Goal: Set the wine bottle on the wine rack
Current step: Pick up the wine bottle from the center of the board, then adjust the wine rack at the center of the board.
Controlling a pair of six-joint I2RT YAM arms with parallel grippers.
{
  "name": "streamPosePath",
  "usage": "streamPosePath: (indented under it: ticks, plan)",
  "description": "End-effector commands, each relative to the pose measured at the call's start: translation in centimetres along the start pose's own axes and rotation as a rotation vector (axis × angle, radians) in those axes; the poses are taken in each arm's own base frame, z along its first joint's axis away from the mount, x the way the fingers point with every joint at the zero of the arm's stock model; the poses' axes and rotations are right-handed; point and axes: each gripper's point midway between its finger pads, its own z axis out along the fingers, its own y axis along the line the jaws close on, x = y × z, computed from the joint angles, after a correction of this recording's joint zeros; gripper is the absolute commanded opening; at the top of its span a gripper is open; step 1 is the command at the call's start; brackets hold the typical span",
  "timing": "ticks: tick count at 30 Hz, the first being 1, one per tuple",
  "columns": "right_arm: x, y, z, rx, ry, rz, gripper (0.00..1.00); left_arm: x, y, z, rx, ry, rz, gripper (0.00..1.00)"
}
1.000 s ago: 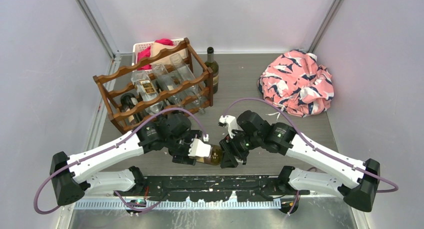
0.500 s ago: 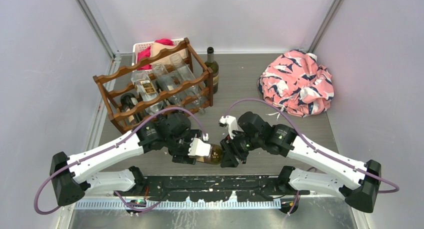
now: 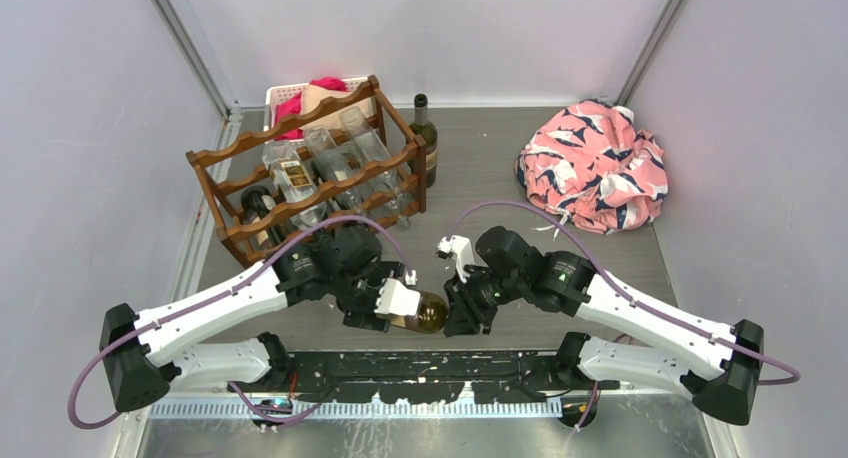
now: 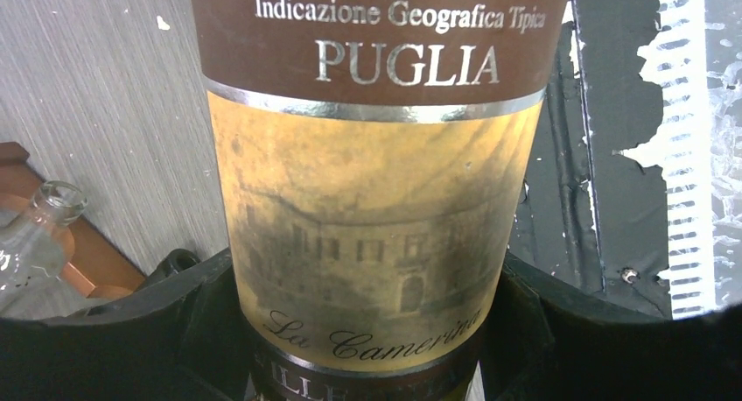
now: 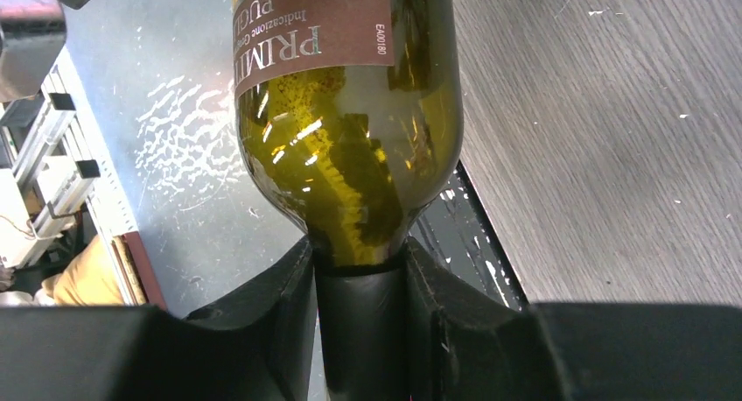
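Near the front edge of the desk point(image 3: 500, 168), top view: the wine bottle point(image 3: 425, 313) is horizontal between both arms, well apart from the wine rack point(image 3: 230, 144) at rear left. The left pincer point(image 3: 398, 306) holds the labelled body. The right pincer point(image 3: 460, 313) is closed on the neck end.

Left wrist view: 2 black fingers point(image 4: 525, 322) flank the label, touching the glass on both sides.

Right wrist view: 2 black fingers point(image 5: 271, 313) clamp the dark neck just below the green shoulder.
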Motion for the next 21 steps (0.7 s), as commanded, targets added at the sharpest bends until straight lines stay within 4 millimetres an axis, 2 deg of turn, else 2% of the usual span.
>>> streamPosePath:
  ticks: [1, 2, 3, 8, 9, 11, 15, 19, 21]
  plan:
    - [-1.5, 0.2, -0.6, 0.013, -0.074, 0.017, 0.01, -4.3, 2.7, -1.7, -0.112, -0.156, 0.016, 0.01]
    - [-1.6, 0.3, -0.7, 0.012, -0.083, 0.022, 0.01, -4.3, 2.7, -1.6, -0.115, -0.158, 0.012, 0.03]
    - [-1.7, 0.4, -0.8, 0.01, -0.097, 0.02, 0.01, -4.4, 2.7, -1.6, -0.116, -0.163, 0.007, 0.11]
    - [-2.5, 0.8, -1.7, 0.005, -0.19, 0.034, 0.01, -4.5, 2.4, -1.3, -0.107, -0.186, -0.022, 0.65]
    - [-2.6, 0.8, -1.8, 0.007, -0.201, 0.037, 0.01, -4.6, 2.4, -1.4, -0.11, -0.193, -0.026, 0.72]
    - [-2.6, 0.6, -2.1, 0.019, -0.221, 0.042, 0.01, -4.8, 2.4, -1.6, -0.122, -0.209, -0.032, 0.8]
    - [-2.5, 0.3, -2.5, 0.04, -0.25, 0.05, 0.01, -5.6, 2.4, -2.6, -0.152, -0.257, -0.026, 0.9]
    - [-2.6, -0.1, -3.1, 0.063, -0.286, 0.051, 0.01, -6.9, 2.7, -4.9, -0.207, -0.31, -0.039, 0.93]
    - [-2.5, -0.2, -3.2, 0.07, -0.298, 0.054, 0.01, -7.7, 3.3, -6.3, -0.252, -0.333, -0.1, 0.93]
